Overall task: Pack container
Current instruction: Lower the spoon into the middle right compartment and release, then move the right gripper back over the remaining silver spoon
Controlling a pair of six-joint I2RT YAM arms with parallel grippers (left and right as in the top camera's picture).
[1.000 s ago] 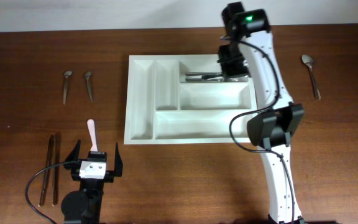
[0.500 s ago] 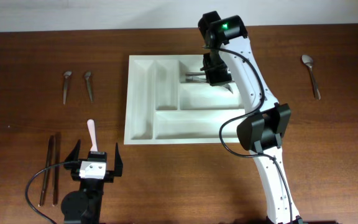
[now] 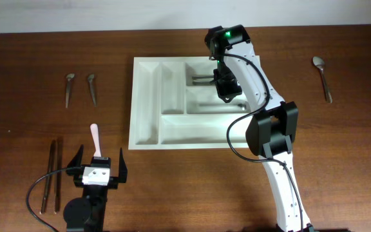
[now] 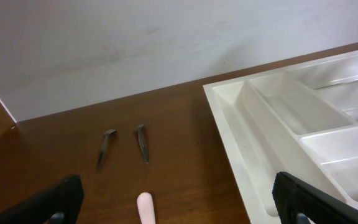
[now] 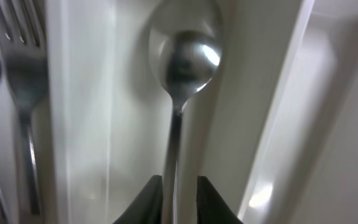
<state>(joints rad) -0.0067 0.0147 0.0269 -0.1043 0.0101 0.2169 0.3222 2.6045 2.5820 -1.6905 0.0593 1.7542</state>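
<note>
The white cutlery tray (image 3: 145, 64) lies at the table's middle; it also shows in the left wrist view (image 4: 229, 99) and fills the right wrist view (image 5: 260, 93). My right gripper (image 3: 226, 93) is over the tray's middle long compartment. In the right wrist view its fingers (image 5: 179, 186) are opening around the handle of a metal spoon (image 5: 185, 56), with the bowl pointing away, low over the compartment floor. Forks (image 3: 201, 79) lie in the top long compartment, seen also in the right wrist view (image 5: 23, 81). My left gripper (image 3: 98, 158) is open and empty, left of the tray's front (image 4: 176, 196).
A pink-handled utensil (image 3: 95, 136) lies just ahead of the left gripper (image 4: 145, 208). Two small spoons (image 3: 69, 87) (image 3: 92, 87) lie at the far left. Two dark thin utensils (image 3: 51, 174) lie at the front left. One spoon (image 3: 322, 77) lies far right.
My right gripper moved left along the top compartment, then toward the front, to over the middle compartment, carrying the spoon. The left arm has not moved.
</note>
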